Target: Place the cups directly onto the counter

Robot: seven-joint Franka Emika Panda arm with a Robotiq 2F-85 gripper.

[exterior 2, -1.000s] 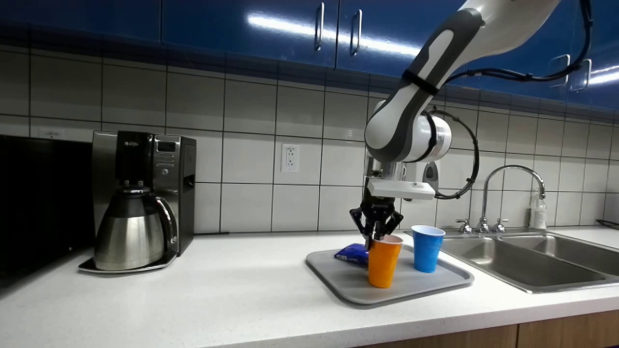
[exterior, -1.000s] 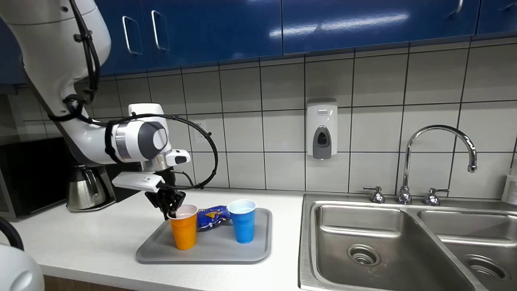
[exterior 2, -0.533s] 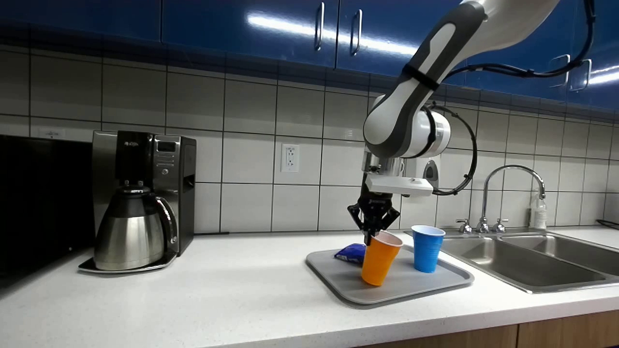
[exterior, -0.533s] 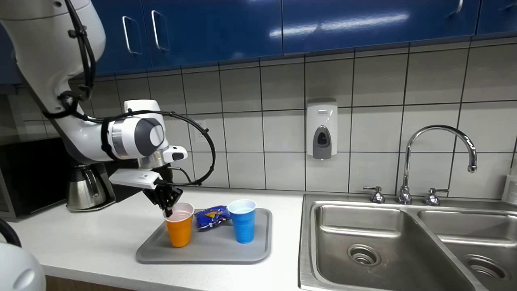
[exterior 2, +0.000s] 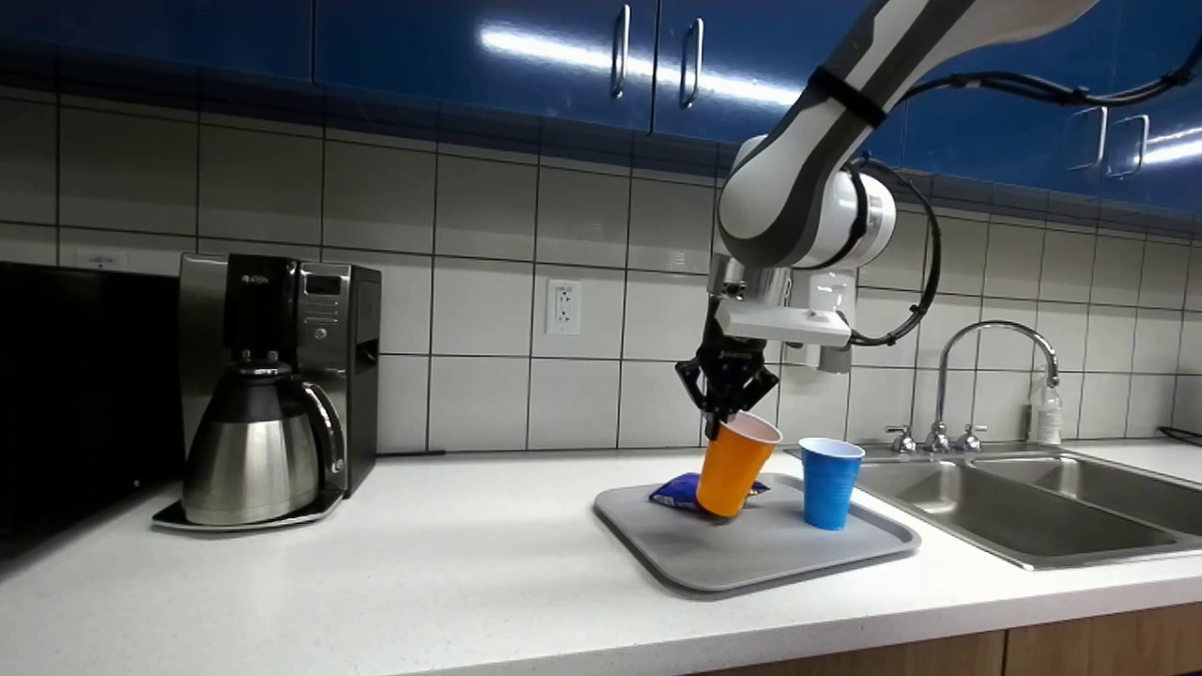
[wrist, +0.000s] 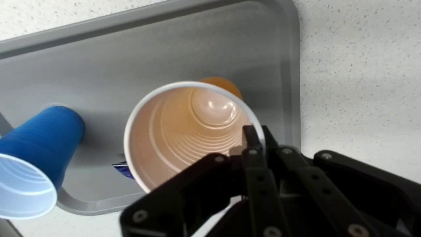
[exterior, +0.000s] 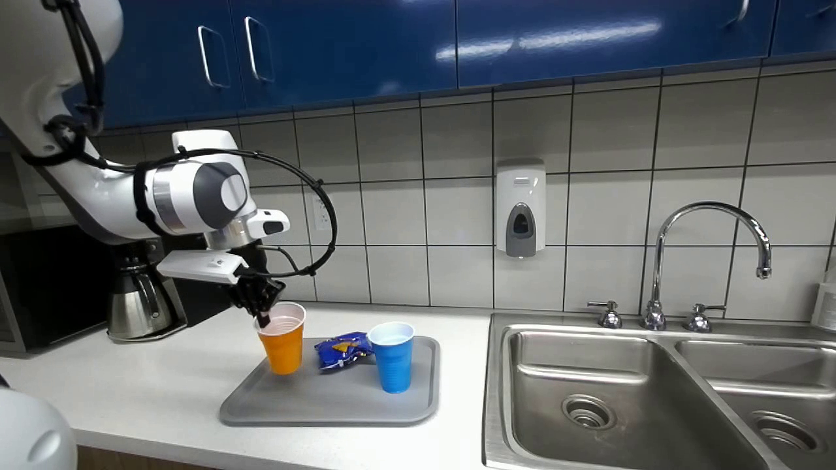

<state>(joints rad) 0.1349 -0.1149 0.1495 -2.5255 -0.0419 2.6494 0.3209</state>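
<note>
My gripper (wrist: 260, 137) is clenched on the rim of the orange plastic cup (exterior 2: 737, 469), one finger inside and one outside, and I have it tilted over the grey tray (exterior: 346, 401). The blue plastic cup (exterior: 394, 363) stands upright on the tray, and a blue printed packet (exterior: 343, 350) lies on it too. The white countertop (exterior 2: 451, 582) spreads beneath the tray. I see the double steel sink (exterior: 498, 391) near one end of the tray; well apart from the opposite end stands the coffee maker (exterior 2: 329, 361) with its steel carafe (exterior 2: 252, 465).
</note>
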